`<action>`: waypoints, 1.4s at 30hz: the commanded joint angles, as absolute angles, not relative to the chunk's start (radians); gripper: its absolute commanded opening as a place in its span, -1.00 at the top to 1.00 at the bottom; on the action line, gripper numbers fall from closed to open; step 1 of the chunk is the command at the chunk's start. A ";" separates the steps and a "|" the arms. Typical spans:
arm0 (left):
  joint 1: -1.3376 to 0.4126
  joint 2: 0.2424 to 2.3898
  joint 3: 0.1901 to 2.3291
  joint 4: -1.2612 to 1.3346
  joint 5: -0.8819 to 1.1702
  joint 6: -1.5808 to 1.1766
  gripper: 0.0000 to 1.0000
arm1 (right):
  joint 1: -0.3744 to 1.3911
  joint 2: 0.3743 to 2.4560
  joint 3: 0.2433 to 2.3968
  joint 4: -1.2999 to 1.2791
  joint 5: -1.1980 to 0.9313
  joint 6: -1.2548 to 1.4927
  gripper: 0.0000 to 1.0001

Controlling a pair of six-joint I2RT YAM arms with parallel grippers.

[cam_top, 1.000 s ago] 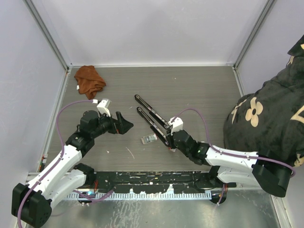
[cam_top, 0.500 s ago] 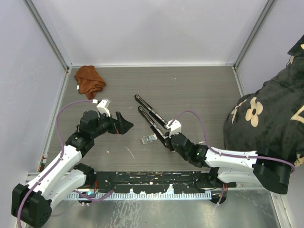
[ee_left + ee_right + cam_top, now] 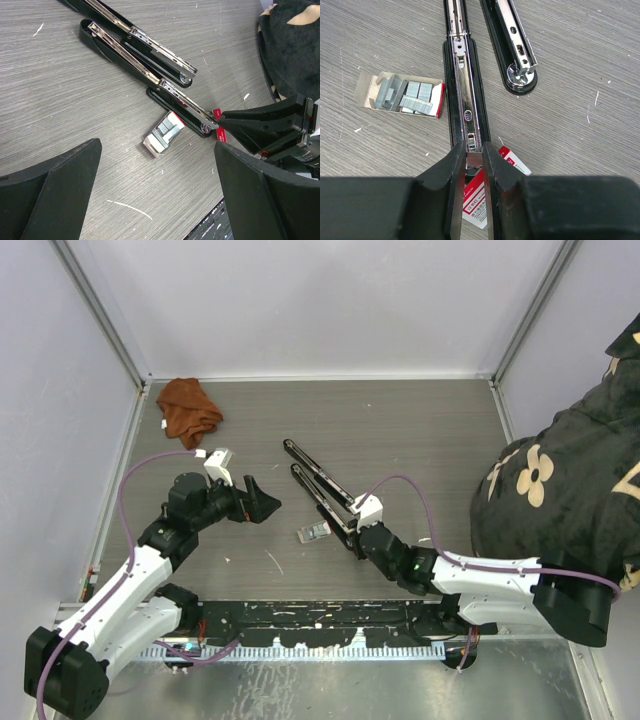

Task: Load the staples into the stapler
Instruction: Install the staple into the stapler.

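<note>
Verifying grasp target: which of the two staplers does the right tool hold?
The near stapler, beside the staples: its end sits pinched in the right tool. The far stapler lies free, untouched.

Grey wood-grain table (image 3: 430, 440), a bit scuffed with white flecks. A rust-brown cloth (image 3: 188, 410) is bunched in the far left corner. Mid-table, 2 black ones lie opened flat side by side, chrome rails up: the far stapler (image 3: 516, 47) and the near stapler (image 3: 463, 95). The staples (image 3: 402, 95) sit just left of the near one, and a red-and-white box (image 3: 512, 159) lies at its near end.
</note>
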State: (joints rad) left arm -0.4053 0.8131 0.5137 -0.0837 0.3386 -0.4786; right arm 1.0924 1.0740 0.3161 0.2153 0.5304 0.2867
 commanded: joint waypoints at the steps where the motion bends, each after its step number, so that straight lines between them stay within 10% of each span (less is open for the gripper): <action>1: -0.402 0.793 0.525 -0.058 0.357 -0.462 -0.96 | 1.100 1.078 0.303 0.268 0.560 0.311 0.52; 14: -0.402 0.789 0.526 -0.058 0.358 -0.460 -0.96 | 1.136 1.097 0.269 0.318 0.601 0.329 0.51; 32: -0.402 0.784 0.535 -0.067 0.357 -0.460 -0.96 | 1.142 0.917 0.398 0.098 0.640 0.380 -0.37; 42: -0.402 0.791 0.537 -0.069 0.362 -0.462 -0.96 | 0.974 0.884 0.426 -0.097 0.385 0.475 -0.33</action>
